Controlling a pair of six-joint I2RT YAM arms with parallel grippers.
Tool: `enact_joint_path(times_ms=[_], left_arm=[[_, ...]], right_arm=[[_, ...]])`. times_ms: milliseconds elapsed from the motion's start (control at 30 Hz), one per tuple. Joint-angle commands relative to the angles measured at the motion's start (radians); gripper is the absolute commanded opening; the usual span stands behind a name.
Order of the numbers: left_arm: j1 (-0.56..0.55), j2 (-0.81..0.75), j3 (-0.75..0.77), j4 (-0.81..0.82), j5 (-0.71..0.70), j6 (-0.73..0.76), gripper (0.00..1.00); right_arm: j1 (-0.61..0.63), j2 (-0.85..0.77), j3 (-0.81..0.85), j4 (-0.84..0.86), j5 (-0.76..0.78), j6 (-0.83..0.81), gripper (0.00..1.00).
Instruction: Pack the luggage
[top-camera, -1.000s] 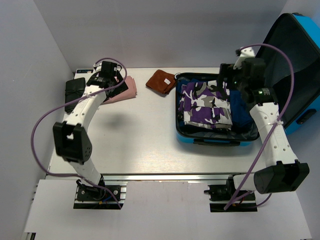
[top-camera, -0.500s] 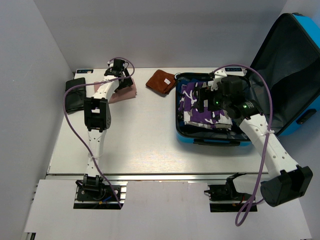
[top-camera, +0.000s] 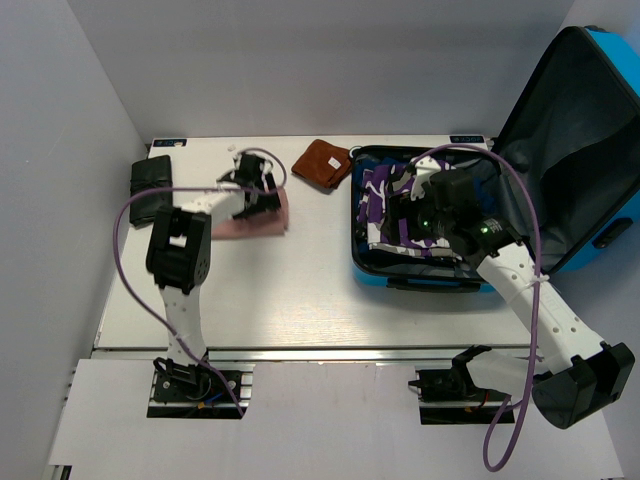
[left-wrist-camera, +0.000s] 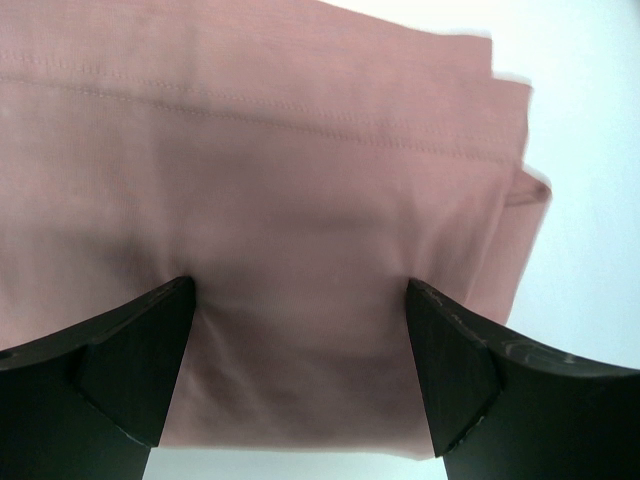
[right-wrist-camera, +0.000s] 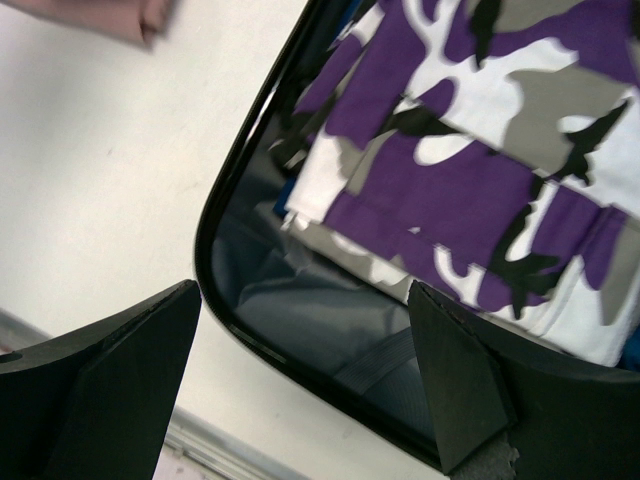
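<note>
- The left gripper (left-wrist-camera: 298, 300) spreads its 2 black fingers (left-wrist-camera: 130, 365) wide over a folded dusty-pink cotton cloth (left-wrist-camera: 300, 170) and grips nothing. Whether the tips touch the fabric cannot be told.
- Likely slip: if the jaws close here, they may pinch only the top layer. The fold could then open on the lift and trail across the white table (top-camera: 300, 290).
- The right gripper (right-wrist-camera: 302, 295) is also wide and empty. It hangs over the near-left corner of the bright-blue hard-shell luggage (top-camera: 575, 110), just above a purple, white and grey camouflage garment (right-wrist-camera: 480, 170) lying inside.
- The luggage sits on the table's right side with its base flat and its lid propped open toward the right, well apart from the pink cloth.
- Likely clash: the right arm hangs over the opening the left arm would have to reach. If the pink cloth is carried across while it is there, the 2 arms or their purple cables (top-camera: 125, 260) could meet or snag.
- A rust-brown folded cloth (top-camera: 322, 162) lies between the pink cloth and the luggage, so a low, dangling load could sweep it aside or catch the black zipper rim (right-wrist-camera: 215, 250).
- A black folded item (top-camera: 150, 188) lies at the far-left edge, apart from both grippers.
</note>
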Motion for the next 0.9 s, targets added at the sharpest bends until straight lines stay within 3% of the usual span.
enact_joint_path(times_ms=[0, 200, 300, 433, 533, 733, 867], left_arm=[[-0.167, -0.172, -0.337, 0.014, 0.234, -0.029, 0.94], [-0.387, -0.366, -0.598, -0.004, 0.333, -0.130, 0.98], [-0.410, -0.492, -0.618, -0.105, 0.218, -0.170, 0.98], [-0.410, -0.702, -0.529, -0.238, 0.124, -0.151, 0.98], [-0.377, -0.821, -0.480, -0.393, -0.084, -0.228, 0.98], [-0.341, -0.839, -0.440, -0.516, -0.272, -0.296, 0.98], [-0.286, -0.750, -0.455, -0.380, -0.258, -0.193, 0.98]], right_arm=[[0.041, -0.036, -0.025, 0.014, -0.027, 0.014, 0.89], [0.157, 0.033, -0.060, 0.004, -0.018, -0.003, 0.89], [0.239, 0.040, -0.062, -0.001, 0.011, -0.009, 0.89], [0.326, 0.023, -0.091, 0.016, 0.019, -0.006, 0.89], [0.444, 0.046, -0.141, 0.007, 0.081, 0.046, 0.89], [0.573, 0.113, -0.186, 0.056, 0.278, 0.263, 0.89], [0.632, 0.130, -0.247, 0.207, 0.387, 0.500, 0.89]])
